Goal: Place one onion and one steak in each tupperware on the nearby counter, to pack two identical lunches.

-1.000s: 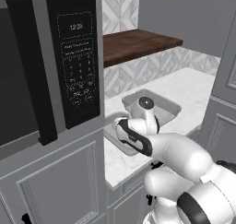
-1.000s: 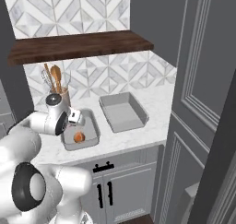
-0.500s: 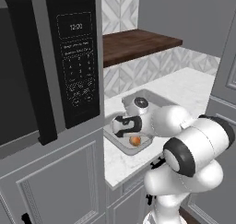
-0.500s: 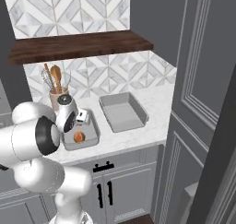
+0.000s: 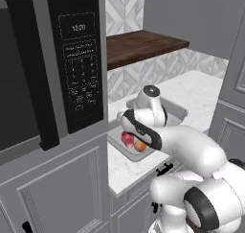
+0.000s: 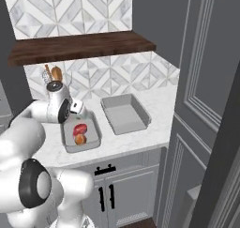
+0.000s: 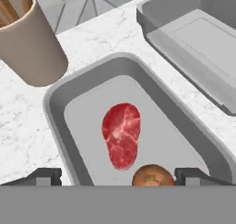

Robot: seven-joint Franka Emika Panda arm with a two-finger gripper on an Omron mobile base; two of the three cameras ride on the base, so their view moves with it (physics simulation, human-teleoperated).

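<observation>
The nearer grey tupperware [image 7: 51,104] holds a red marbled steak [image 7: 121,134] lying flat and a brown onion [image 7: 153,176] just in front of it. My gripper [image 7: 119,178] hangs open above this tupperware, its fingertips [image 7: 46,176] wide apart and nothing between them. From the right base view the steak [image 6: 80,129] and onion [image 6: 79,139] lie in the left tupperware [image 6: 97,130], with the gripper [image 6: 79,113] just above its far end. A second tupperware [image 6: 140,110] stands beside it on the white counter [image 6: 157,100], with nothing in the part I see.
A tan cup of wooden utensils [image 7: 27,48] stands behind the left tupperware, close to the hand. A dark wooden shelf [image 6: 79,46] runs above the counter. A black microwave panel [image 5: 76,69] rises on the left. Tall grey cabinet doors [image 6: 206,91] close off the right.
The gripper has opened and let the steak go; it now lies in the left tupperware beside the onion. The arm has swung into a different pose over the tupperware.
</observation>
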